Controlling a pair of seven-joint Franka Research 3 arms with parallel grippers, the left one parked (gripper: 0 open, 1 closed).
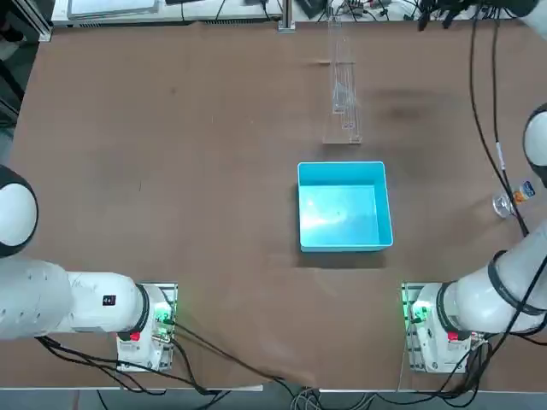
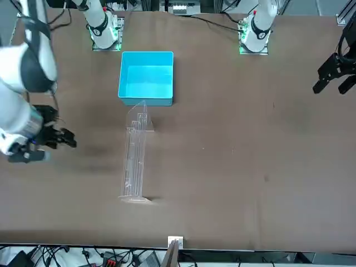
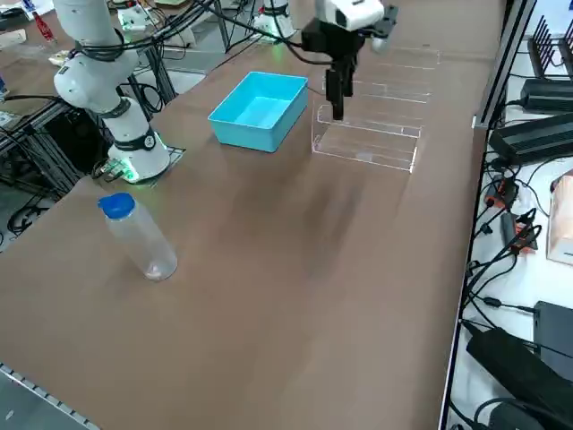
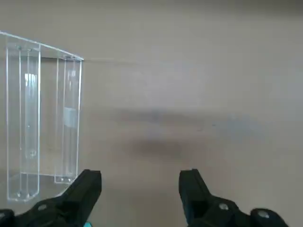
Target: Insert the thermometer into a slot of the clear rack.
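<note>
Near the bottom edge of the wrist view, the right gripper (image 4: 140, 189) shows its two black fingers (image 4: 85, 187) set well apart, with nothing between them and only bare brown table (image 4: 199, 94) under the gap. In the side view the same gripper (image 3: 337, 100) hangs above the table, fingers pointing down, in the upper middle of the frame, just in front of the clear rack (image 3: 367, 134).

Beyond the fingers, at the left of the wrist view, one end of the rack (image 4: 42, 118) stands upright on the table, apart from the gripper.

In the front view the rack (image 2: 135, 153) lies left of centre, its long axis running nearly top to bottom of the frame, one end near the blue box (image 2: 147, 78) above it and the other toward the lower edge. In the top view the rack (image 1: 344, 85) sits above the box (image 1: 344, 207), its long axis again running top to bottom.

The thermometer cannot be made out in any view.

At the lower left of the side view a clear bottle (image 3: 139, 237) with a blue cap stands well apart from the rack.
</note>
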